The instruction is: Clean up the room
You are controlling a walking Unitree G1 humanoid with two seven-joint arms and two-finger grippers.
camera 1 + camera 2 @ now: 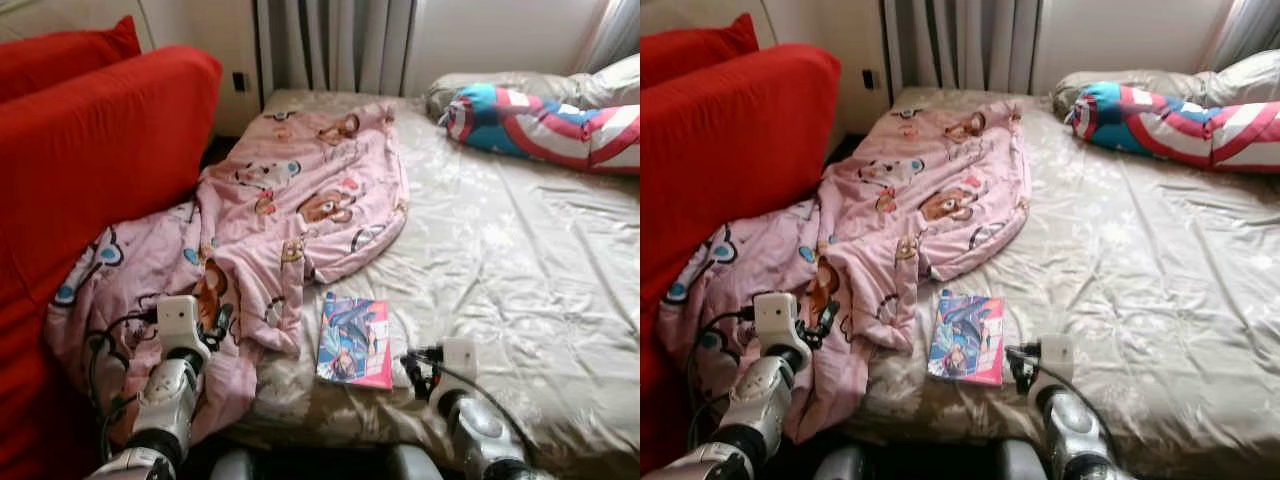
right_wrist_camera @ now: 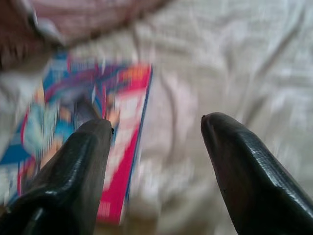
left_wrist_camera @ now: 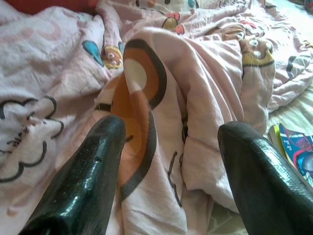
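I see a bed (image 1: 520, 260) with shiny, wrinkled beige sheet, a rumpled pink cartoon blanket (image 1: 290, 200) beside a flat glossy book (image 1: 354, 341). Left gripper (image 3: 168, 142) spread apart over blanket; right gripper (image 2: 156, 128) spread apart just beside book.

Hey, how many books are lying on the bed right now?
1. The book lies flat on the bed sheet near the foot edge, beside the pink blanket. Others could be hidden under the blanket.
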